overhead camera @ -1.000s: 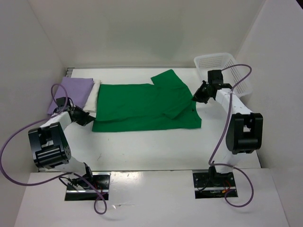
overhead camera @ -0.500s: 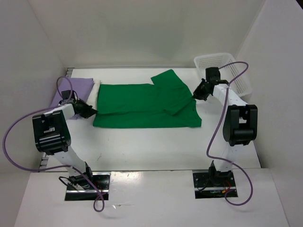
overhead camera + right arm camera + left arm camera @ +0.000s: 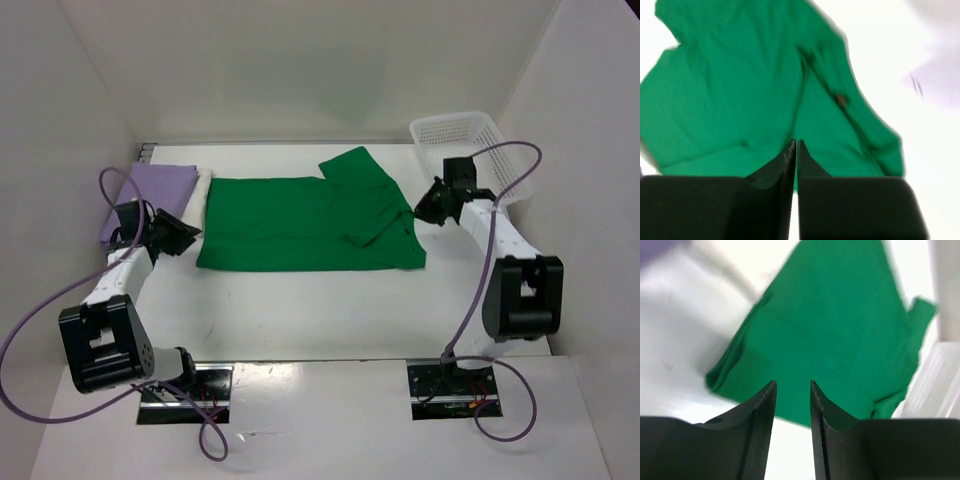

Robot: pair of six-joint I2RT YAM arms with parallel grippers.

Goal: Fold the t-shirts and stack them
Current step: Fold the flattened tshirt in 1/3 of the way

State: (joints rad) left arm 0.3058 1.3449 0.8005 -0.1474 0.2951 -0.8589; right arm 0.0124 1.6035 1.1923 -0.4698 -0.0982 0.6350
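Observation:
The bright green t-shirt (image 3: 300,225) lies spread flat mid-table, its right sleeve folded inward; it also shows in the left wrist view (image 3: 840,325) and the right wrist view (image 3: 740,85). The lavender t-shirt (image 3: 155,188) lies folded at the back left on the white/cream t-shirt (image 3: 200,192), of which only a strip shows. My left gripper (image 3: 183,233) hovers at the green shirt's left edge, its jaws a little apart and empty (image 3: 792,385). My right gripper (image 3: 421,207) is at the shirt's right edge, shut and holding nothing (image 3: 796,142).
A white lattice basket (image 3: 470,135) stands at the back right, just behind my right arm; its wall shows in the left wrist view (image 3: 940,385). White walls close in the table on the left, back and right.
My left arm has swung its elbow down and raised the gripper slightly at the shirt's edge. My right gripper has shifted slightly right and nearer. The green shirt's raised crease at the left has settled flat.

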